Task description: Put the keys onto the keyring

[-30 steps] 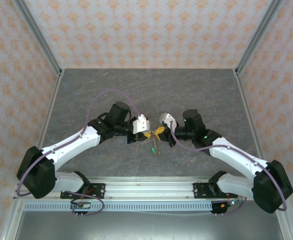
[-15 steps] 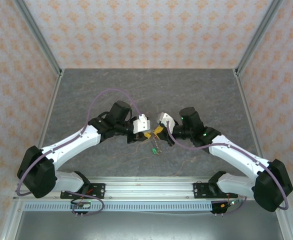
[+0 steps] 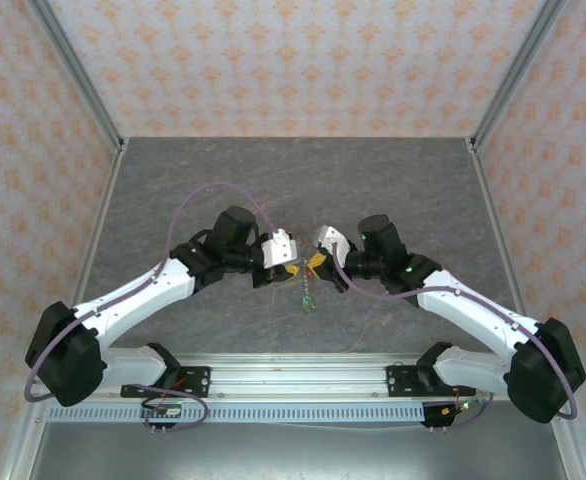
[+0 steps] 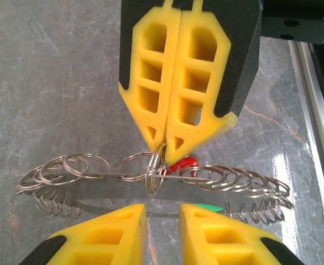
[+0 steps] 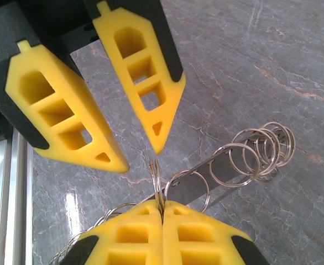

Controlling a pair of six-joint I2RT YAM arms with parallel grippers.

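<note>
The keyring (image 4: pixel 151 175) is a row of linked silvery rings, held in the air between the two grippers. My right gripper (image 5: pixel 162 203) is shut on one upright ring (image 5: pixel 157 182) of it. It also appears as the shut yellow jaws (image 4: pixel 163 144) in the left wrist view. My left gripper (image 4: pixel 162 212) faces it, open, with nothing between its fingers (image 5: pixel 157 144), which stand just off that ring. A red key tag (image 4: pixel 181 164) shows behind the rings, and the green tag (image 4: pixel 209 208) sits below them. In the top view the chain (image 3: pixel 308 290) hangs under both grippers (image 3: pixel 295 270) (image 3: pixel 313 268).
The grey marbled table (image 3: pixel 303 180) lies under the grippers. An aluminium rail (image 3: pixel 293 378) runs along the near edge by the arm bases. Patterned walls (image 3: pixel 293 60) close off the back and both sides.
My left gripper's jaws have parted and the left arm has drawn slightly back to the left. The right gripper has kept its hold on the ring.
</note>
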